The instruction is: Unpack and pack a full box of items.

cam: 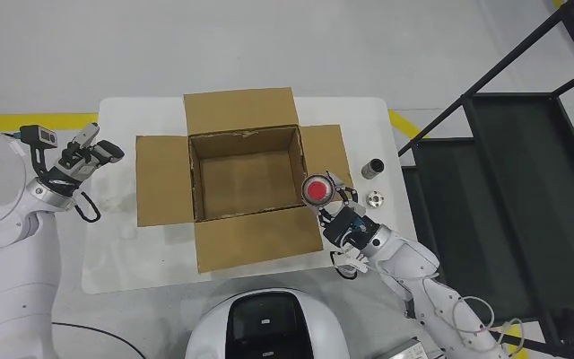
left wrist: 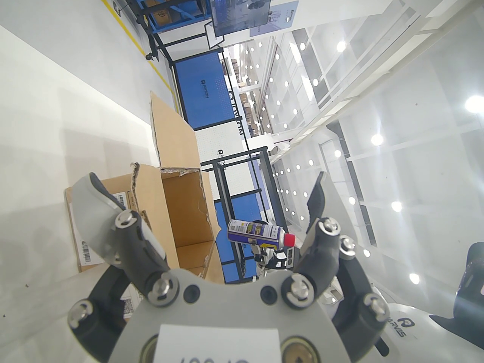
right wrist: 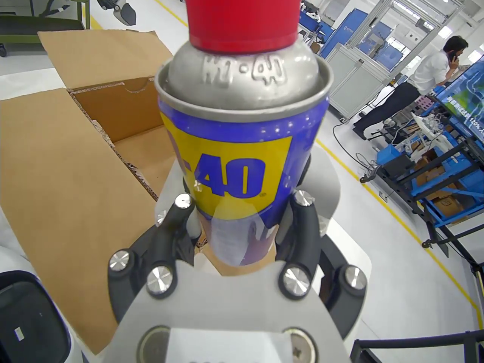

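Observation:
An open cardboard box stands in the middle of the white table, all its flaps folded out and its inside bare. My right gripper is shut on a blue and yellow spray can with a red cap, held upright over the box's right flap near the rim. The same spray can shows beyond the box in the left wrist view. My left gripper hangs open at the table's left edge, its fingers spread with nothing between them.
Two small metal cylinders stand on the table right of the box, a dark-topped one and a shorter silver one. A black metal rack rises just past the table's right edge.

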`<state>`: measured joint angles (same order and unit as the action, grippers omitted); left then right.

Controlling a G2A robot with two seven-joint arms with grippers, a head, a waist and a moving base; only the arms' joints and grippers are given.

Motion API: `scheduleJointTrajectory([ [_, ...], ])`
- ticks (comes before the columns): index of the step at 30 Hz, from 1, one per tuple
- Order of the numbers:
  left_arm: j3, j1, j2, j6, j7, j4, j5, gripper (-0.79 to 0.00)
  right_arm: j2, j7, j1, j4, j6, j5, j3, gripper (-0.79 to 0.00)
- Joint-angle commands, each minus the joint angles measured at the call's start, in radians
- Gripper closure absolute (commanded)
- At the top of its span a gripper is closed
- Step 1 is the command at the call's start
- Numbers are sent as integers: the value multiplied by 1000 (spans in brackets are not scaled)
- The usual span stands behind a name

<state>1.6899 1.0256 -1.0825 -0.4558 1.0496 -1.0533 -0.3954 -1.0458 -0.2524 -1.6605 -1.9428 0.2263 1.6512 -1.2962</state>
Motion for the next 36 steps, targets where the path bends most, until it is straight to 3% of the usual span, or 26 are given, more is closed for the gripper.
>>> scheduleJointTrajectory([
  [1,0,0,0,0,0,0,0,-785,0,0,0,0,0,0,0,0],
  [9,0,0,0,0,0,0,0,-785,-1,17,6,-9,0,-9,-3,0],
  [13,0,0,0,0,0,0,0,-785,-3,176,67,-80,80,0,10,0],
  [17,0,0,0,0,0,0,0,-785,-13,417,212,-102,208,13,89,0],
  [21,0,0,0,0,0,0,0,-785,-42,655,413,-47,310,67,248,0],
  [28,0,0,0,0,0,0,0,-785,-126,868,706,166,363,-47,487,0],
  [36,0,0,0,0,0,0,0,-785,-212,1052,903,401,417,-234,641,0],
])
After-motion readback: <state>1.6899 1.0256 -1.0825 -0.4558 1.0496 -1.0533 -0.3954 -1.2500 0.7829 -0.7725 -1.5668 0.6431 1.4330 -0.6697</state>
